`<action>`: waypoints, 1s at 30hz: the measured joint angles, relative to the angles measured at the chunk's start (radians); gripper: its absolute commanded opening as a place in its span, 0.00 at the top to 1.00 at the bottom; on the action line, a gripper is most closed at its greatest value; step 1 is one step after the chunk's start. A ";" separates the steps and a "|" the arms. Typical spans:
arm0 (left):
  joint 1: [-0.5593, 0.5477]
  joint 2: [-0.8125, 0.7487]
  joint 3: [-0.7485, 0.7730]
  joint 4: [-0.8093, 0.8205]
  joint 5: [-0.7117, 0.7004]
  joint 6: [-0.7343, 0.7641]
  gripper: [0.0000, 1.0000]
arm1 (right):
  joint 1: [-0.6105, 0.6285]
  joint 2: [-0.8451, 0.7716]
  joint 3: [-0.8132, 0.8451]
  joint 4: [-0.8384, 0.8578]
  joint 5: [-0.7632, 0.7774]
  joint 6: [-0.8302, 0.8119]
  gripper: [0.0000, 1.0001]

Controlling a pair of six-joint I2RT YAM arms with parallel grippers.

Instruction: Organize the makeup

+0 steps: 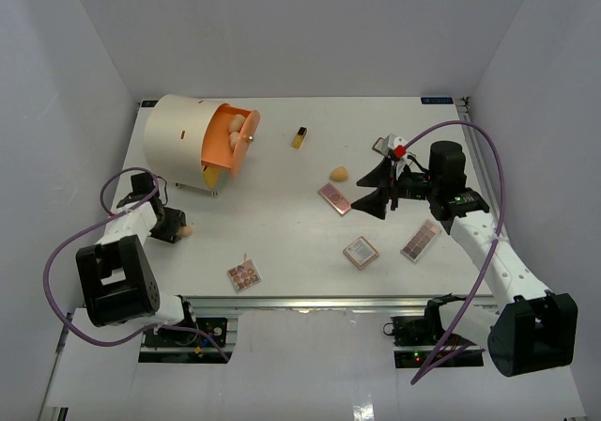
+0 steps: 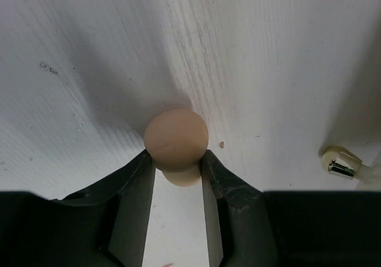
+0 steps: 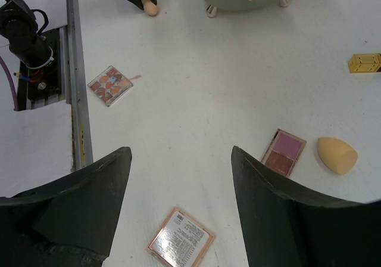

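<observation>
**Top external view: left end effector point(image 1: 178, 228) clamped on a sponge, right end effector point(image 1: 376, 188) spread apart**

The white table point(image 1: 282, 224) fills the middle of the frame. At its upper left the cream cylinder point(image 1: 188, 144) lies on its side, its orange face turned toward the centre, with peach shapes point(image 1: 239, 128) showing in that face.

The left end effector sits at the left edge of the frame. The left wrist view shows both its fingers pressed against the sides of the left sponge point(image 2: 176, 139), which rests on the table. The right end effector is at centre right. In the right wrist view its fingers stand wide apart with the boxed palette between them.

Four palettes lie flat and apart from one another:
- The pink palette point(image 1: 333, 197) is at centre.
- The boxed palette point(image 1: 361, 252) is below the pink one.
- The long palette point(image 1: 421, 240) is to the right of the boxed one.
- The grid palette point(image 1: 244, 274) is near the lower edge of the table.

The loose sponge point(image 1: 339, 173) lies just above the pink palette. The yellow bottle point(image 1: 300, 138) lies further up, right of the cylinder.
</observation>
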 measured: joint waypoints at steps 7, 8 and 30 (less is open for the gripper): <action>0.016 -0.046 -0.007 0.005 0.015 0.020 0.85 | -0.007 0.000 0.000 0.000 -0.008 0.001 0.26; 0.017 -0.069 -0.007 0.004 0.017 0.028 0.91 | -0.009 0.000 0.000 0.000 -0.009 0.001 0.26; -0.097 -0.540 0.344 -0.046 0.430 0.306 1.00 | -0.021 0.030 -0.003 0.000 0.008 -0.001 0.25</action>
